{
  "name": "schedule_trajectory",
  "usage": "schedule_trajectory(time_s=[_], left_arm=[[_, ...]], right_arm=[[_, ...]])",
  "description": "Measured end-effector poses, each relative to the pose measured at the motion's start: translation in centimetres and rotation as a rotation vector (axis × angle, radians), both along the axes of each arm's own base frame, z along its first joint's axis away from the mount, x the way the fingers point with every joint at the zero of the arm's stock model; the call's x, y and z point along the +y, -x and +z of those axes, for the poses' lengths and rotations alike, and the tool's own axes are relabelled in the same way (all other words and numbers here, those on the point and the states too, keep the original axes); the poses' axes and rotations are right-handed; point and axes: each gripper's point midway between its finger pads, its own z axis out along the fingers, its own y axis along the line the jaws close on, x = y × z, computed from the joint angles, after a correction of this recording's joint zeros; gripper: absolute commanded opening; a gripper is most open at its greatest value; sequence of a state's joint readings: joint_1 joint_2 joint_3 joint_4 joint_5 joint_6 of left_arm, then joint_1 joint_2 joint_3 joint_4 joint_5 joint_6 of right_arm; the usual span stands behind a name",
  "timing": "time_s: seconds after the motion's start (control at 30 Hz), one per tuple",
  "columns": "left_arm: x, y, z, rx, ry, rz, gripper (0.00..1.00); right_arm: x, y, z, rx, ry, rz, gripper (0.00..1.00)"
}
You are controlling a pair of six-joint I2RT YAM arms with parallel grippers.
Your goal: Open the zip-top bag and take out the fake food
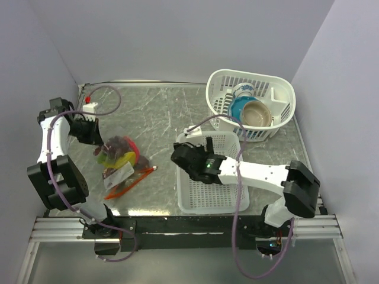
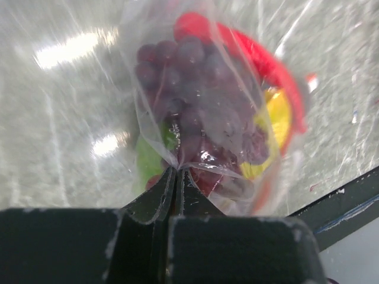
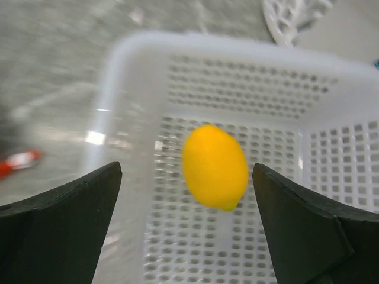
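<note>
The zip-top bag (image 1: 120, 161) lies on the left of the table, its orange-red zipper strip (image 1: 129, 183) towards the near edge. My left gripper (image 1: 99, 139) is shut on a pinch of its clear plastic (image 2: 176, 170). In the left wrist view purple grapes (image 2: 198, 100), a green piece (image 2: 148, 158) and a yellow banana (image 2: 279, 118) show through the bag. My right gripper (image 1: 207, 151) is open over the white rectangular basket (image 1: 195, 198). In the right wrist view (image 3: 186, 170) the yellow-orange round fruit (image 3: 215, 167) appears between the jaws, untouched and blurred, over the basket floor (image 3: 195, 248).
A round white basket (image 1: 278, 127) at the back right holds a blue bowl (image 1: 238, 106), a tan bowl (image 1: 257, 113) and a patterned cup (image 1: 243, 90). A small white block with a red cap (image 1: 89, 106) is part of the camera mount on my left gripper. Walls close in on both sides.
</note>
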State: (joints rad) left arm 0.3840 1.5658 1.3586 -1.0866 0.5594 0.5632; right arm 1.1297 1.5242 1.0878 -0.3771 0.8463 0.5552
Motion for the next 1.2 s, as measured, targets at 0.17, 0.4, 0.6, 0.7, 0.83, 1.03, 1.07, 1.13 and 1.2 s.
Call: schedule_trajectory(time_s=[0.17, 0.4, 0.6, 0.7, 0.83, 1.03, 1.07, 1.13, 1.2], left_arm=[[0.4, 2.1, -3.7, 0.098, -0.011, 0.042, 0.01], [3.0, 2.1, -7.0, 0.137, -0.129, 0.147, 0.01], [4.2, 2.2, -8.6, 0.144, -0.192, 0.191, 0.01], [4.6, 2.2, -9.0, 0.144, -0.214, 0.202, 0.01], [4.9, 2.4, -9.2, 0.144, -0.237, 0.218, 0.01], [4.2, 3.3, -8.6, 0.124, -0.274, 0.218, 0.01], [4.0, 3.4, -8.5, 0.120, -0.278, 0.215, 0.01], [3.8, 3.6, -8.3, 0.114, -0.286, 0.213, 0.01], [3.7, 3.7, -8.2, 0.111, -0.292, 0.213, 0.01]], right_arm=[[6.1, 3.4, 4.7, -0.053, -0.131, 0.184, 0.95], [12.5, 8.4, 0.1, 0.048, -0.120, 0.406, 0.84], [15.2, 10.7, -7.0, 0.162, -0.043, 0.507, 0.85], [16.3, 11.1, -8.6, 0.190, -0.040, 0.539, 0.88], [18.7, 11.1, -8.2, 0.183, -0.084, 0.574, 0.89], [22.6, 10.9, -6.6, 0.154, -0.170, 0.615, 0.89], [22.9, 10.9, -6.6, 0.152, -0.175, 0.621, 0.89], [23.2, 11.0, -6.9, 0.156, -0.171, 0.631, 0.89], [23.4, 11.1, -7.2, 0.164, -0.167, 0.638, 0.88]])
